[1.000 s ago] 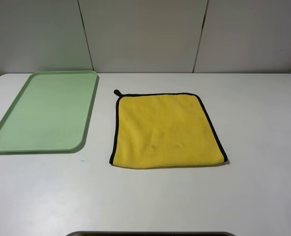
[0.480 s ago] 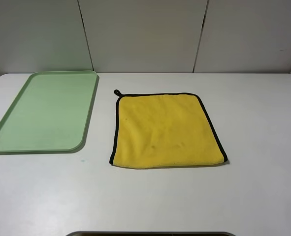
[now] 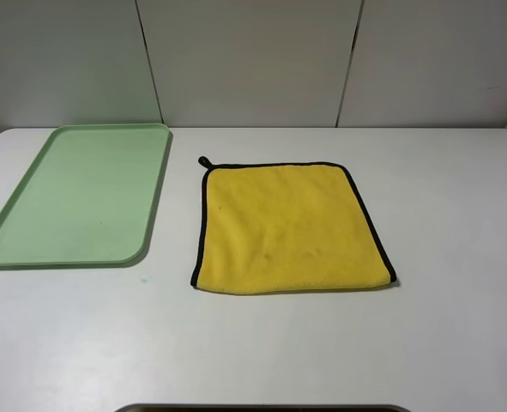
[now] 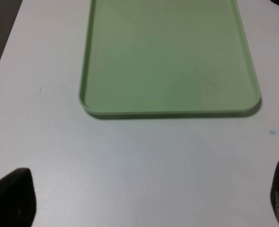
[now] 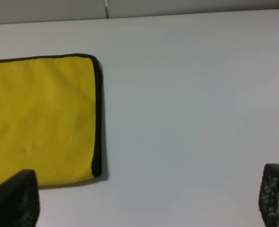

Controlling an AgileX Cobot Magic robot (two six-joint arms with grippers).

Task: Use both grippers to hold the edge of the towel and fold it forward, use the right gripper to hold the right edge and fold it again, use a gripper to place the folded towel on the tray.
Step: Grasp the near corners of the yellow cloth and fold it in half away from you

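Towel (image 3: 292, 227) lies flat on the white table (image 3: 459, 343), just right of the tray (image 3: 64, 260) and apart from it. Its near edge shows no black trim, which suggests one fold is done; the second fold and the placing remain. Left gripper (image 4: 146, 198) and right gripper (image 5: 144, 196) both stand wide apart, holding nothing. No writing or labels are visible.

Yellow towel (image 3: 292, 227) flat beside green tray (image 3: 81, 197)

No apparent change anywhere.
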